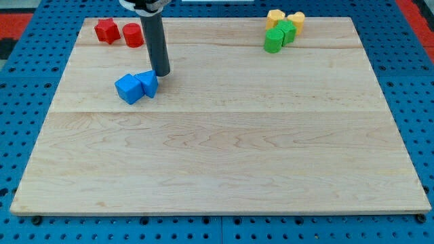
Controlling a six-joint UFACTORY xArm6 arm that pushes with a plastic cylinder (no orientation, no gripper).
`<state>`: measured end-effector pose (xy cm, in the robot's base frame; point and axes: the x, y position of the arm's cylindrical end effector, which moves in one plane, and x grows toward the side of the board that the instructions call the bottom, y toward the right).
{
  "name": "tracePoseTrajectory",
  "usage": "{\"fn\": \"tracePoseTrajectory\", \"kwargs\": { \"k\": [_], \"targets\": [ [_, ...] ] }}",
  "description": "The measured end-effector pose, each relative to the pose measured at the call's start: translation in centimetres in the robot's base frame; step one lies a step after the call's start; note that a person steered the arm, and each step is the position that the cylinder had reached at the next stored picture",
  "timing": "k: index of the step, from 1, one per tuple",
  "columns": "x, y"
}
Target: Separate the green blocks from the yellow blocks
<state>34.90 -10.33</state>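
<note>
Tip position: my tip rests on the counter in the upper left part of the view, just beside the blue blocks and well apart from the green and yellow cluster.
Gripper state: there is no gripper on this arm, only the dark rod, so nothing can spread or pinch.
Green blocks: two green blocks, one lower left and one just behind it, sit near the view's top right, touching each other.
Yellow blocks: two yellow blocks, one and one, sit right behind the green ones at the counter's far edge, apparently touching them.
Blue blocks: a blue cube-like block and a smaller blue block lie touching, right at my tip.
Red blocks: a red star-like block and a red cylinder sit at the view's top left.
Risk, blue pair: a careless departure would likely drag the blue blocks along, since my tip is nearly touching them.
Risk, packed cluster: pushing a green block from the wrong side would probably carry a yellow with it, as they are tight together.
Risk, edge: the yellows are close to the far edge; a push toward the view's top could send them off.
</note>
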Motion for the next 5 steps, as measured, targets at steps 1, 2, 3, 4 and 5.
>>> {"fn": "tracePoseTrajectory", "kwargs": {
  "k": [1, 2, 3, 4, 5],
  "targets": [
    [-4.7, 7.9],
    [-9.8, 11.4],
    [-12.5, 17.5],
    [-13.1, 23.0],
    [-11.9, 24.9]
  ]
}}
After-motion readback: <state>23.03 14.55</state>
